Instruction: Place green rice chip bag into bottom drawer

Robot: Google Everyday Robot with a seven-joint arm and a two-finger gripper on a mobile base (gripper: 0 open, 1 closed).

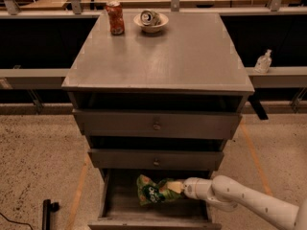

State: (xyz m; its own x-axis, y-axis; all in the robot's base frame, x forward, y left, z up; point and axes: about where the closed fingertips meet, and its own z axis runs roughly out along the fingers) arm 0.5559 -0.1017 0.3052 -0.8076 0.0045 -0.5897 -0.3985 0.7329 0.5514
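Green rice chip bag [154, 190] low inside open bottom drawer [123, 207]; claw [178, 187] opening at its right end; risks: crinkled bag sticking to claw on release; arm clipping middle drawer [156, 159] when lifting out.

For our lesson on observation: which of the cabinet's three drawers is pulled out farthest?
The bottom drawer, the lowest: its interior shows, with the gripper and green rice chip bag in it.

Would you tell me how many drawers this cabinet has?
3: top drawer, middle drawer, and the open bottom drawer, where the gripper is releasing the bag.
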